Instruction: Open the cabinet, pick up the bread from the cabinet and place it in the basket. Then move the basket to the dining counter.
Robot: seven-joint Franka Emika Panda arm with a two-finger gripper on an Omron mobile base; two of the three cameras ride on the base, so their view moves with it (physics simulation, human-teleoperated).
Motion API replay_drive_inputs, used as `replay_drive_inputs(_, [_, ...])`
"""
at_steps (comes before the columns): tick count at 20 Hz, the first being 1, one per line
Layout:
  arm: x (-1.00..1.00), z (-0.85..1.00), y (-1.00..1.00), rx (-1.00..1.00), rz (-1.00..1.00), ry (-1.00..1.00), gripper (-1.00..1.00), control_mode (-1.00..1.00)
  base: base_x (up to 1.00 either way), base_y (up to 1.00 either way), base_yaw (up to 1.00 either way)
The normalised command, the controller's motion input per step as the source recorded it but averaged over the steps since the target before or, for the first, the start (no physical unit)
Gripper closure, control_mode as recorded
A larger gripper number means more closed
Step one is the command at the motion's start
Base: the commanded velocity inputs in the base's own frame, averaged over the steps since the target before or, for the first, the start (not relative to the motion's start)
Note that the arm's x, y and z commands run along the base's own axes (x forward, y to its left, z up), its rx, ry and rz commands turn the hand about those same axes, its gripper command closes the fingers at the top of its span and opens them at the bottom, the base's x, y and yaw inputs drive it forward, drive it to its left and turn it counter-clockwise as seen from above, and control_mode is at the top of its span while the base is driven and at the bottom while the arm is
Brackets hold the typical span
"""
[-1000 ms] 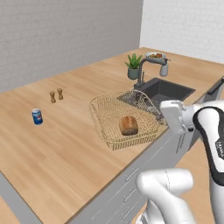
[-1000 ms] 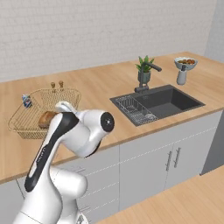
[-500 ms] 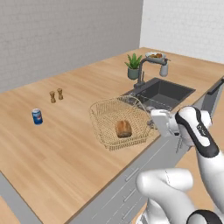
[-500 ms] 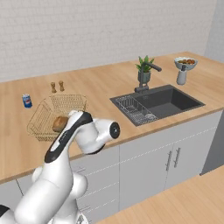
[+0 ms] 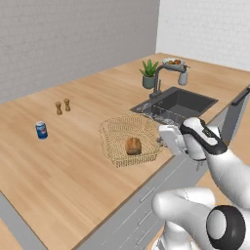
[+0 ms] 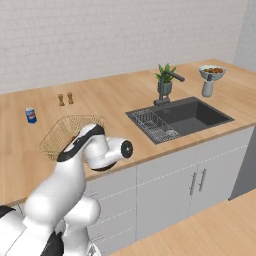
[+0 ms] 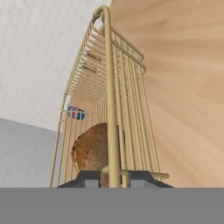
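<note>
I have the basket (image 5: pixel 129 142) held above the dining counter (image 5: pixel 88 166), close to the front edge and just left of the dark sink (image 5: pixel 178 105). The bread (image 5: pixel 133 146) lies inside it, toward the side nearest the robot. From the left base view my claw (image 5: pixel 162 140) is at the basket's right rim, with the white hand body right behind it. In the hand view the two dark fingertips (image 7: pixel 89 178) stand either side of the tan rim wire, which runs up the middle between them, so I read the claw as closed narrow on the basket (image 7: pixel 111 87) rim; the bread (image 7: pixel 94 153) shows brown through the mesh just beyond. In the right base view the arm's bulk hides the near part of the basket (image 6: pixel 65 131), and I cannot make out the claw there. Behind the basket, well apart, a blue can (image 5: pixel 41 130) stands on the counter, and two small brown shakers (image 5: pixel 62 106) stand together farther back. A potted plant (image 5: pixel 149 74) sits behind the grey faucet (image 5: pixel 168 75), and a bowl of fruit (image 6: pixel 212 72) rests near the far right corner.
</note>
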Motion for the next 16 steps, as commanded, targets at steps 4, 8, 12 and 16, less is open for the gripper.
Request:
replay_drive_inputs(4, [0.52, -0.58, 0.0, 0.0, 0.0, 0.18, 1.0, -1.0, 0.0, 0.0, 0.0])
replay_drive_inputs(8, [0.38, -0.57, 0.0, 0.0, 0.0, 0.03, 1.0, -1.0, 0.0, 0.0, 0.0])
replay_drive_inputs(12, [0.24, -0.56, 0.0, 0.0, 0.0, 0.0, 1.0, -1.0, 0.0, 0.0, 0.0])
replay_drive_inputs(16, [0.22, -0.52, 0.0, 0.0, 0.0, 0.0, 1.0, -1.0, 0.0, 0.0, 0.0])
